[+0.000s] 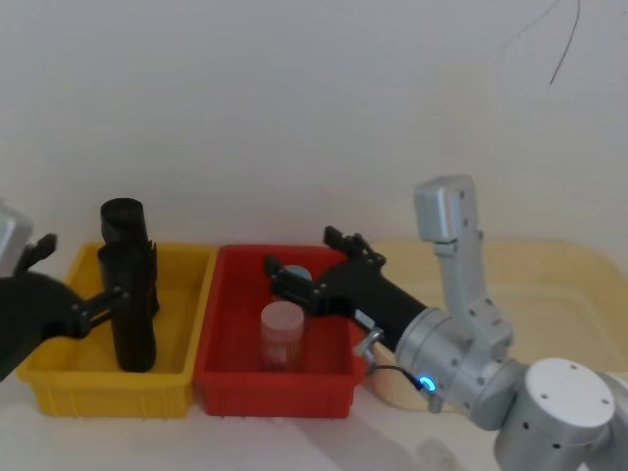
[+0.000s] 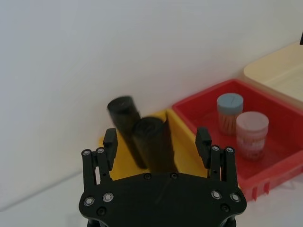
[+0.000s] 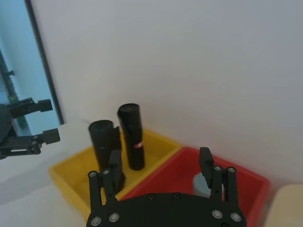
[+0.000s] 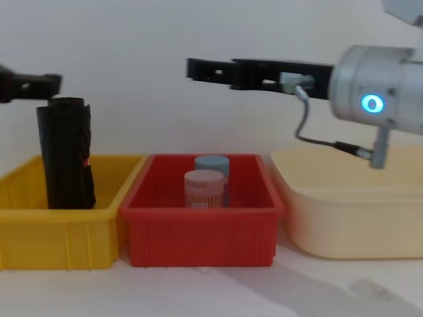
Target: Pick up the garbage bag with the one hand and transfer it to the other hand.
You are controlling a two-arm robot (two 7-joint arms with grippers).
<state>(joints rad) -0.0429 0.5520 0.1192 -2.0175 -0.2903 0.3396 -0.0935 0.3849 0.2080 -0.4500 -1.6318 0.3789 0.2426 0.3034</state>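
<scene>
A white surface (image 4: 198, 290) carries three containers in a row: a cream tub (image 4: 344, 218) at the right of the chest view, a red bin (image 1: 275, 392) in the middle and a yellow bin (image 1: 59, 392) at the left.

The garbage bag (image 1: 132, 324) stands upright in the yellow bin, at the left of the head view. A second roll (image 1: 123, 221) stands just behind it, so the front one is the easier reach. The left end effector (image 2: 156, 134) comes in level from the left edge. Its fingers are spread to either side of the bag and it grips nothing, which looks like lining up for a side grasp.

The right end effector (image 3: 160, 155) hovers above the red bin, spread and empty, probably waiting to receive. Two jars (image 2: 241, 125) sit below it.

The chest view merges both rolls into one dark column. The right wrist view separates them and shows a red mark on the rear one. The left wrist view shows the bag centred between the fingers.
</scene>
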